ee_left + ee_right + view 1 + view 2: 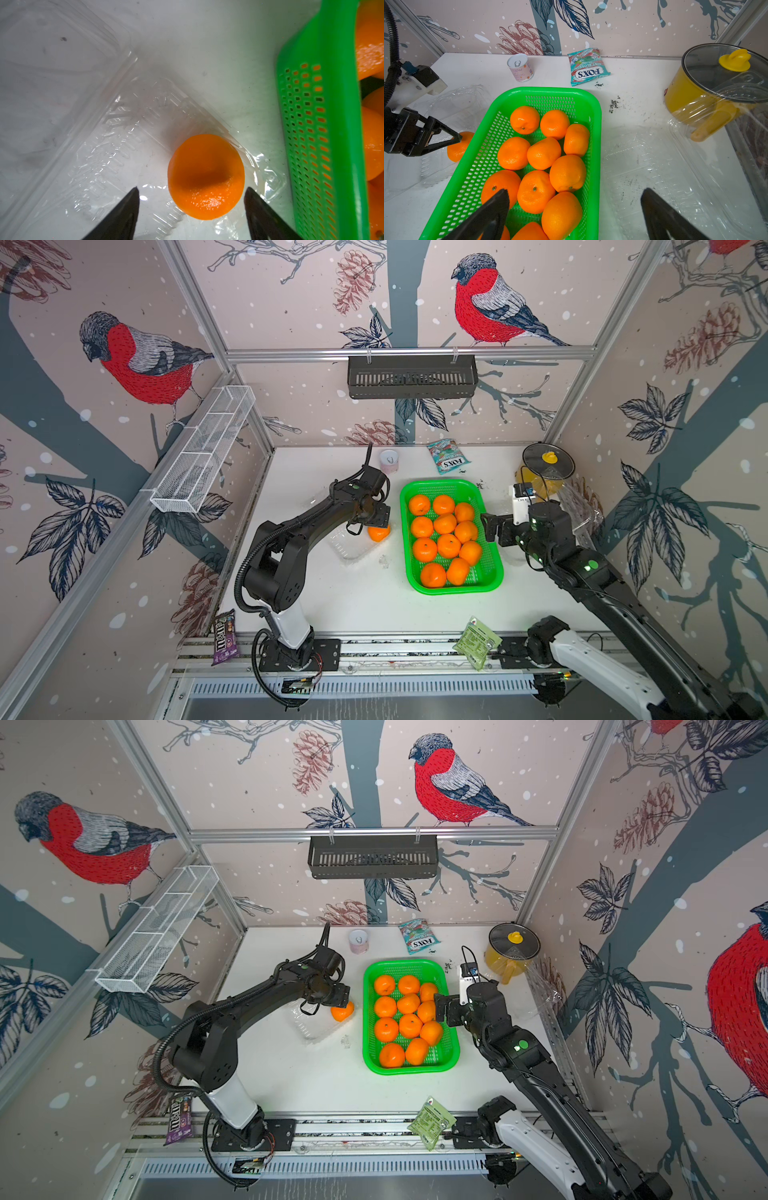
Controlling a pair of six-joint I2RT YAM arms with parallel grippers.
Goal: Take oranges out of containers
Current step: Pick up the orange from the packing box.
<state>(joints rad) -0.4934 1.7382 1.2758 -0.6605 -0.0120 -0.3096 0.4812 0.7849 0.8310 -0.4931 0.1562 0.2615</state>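
One orange (205, 176) lies in a corner of an open clear container (116, 145), left of the green tray (457, 590). My left gripper (191, 189) hovers just over this orange (379, 534), open, with its fingertips (133, 199) on either side and not touching it. Several oranges (544, 152) fill the tray. My right gripper (576, 192) is open and holds nothing above the tray's right rim (596, 145). A second clear container (654, 166) lies open to the right, with no fruit in it.
A yellow pot (685, 91) with a glass lid stands at the back right, and the second container's lid leans on it. A small can (389, 461) and a candy bag (449, 456) sit at the back. Two packets (224, 637) (478, 641) lie on the front rail.
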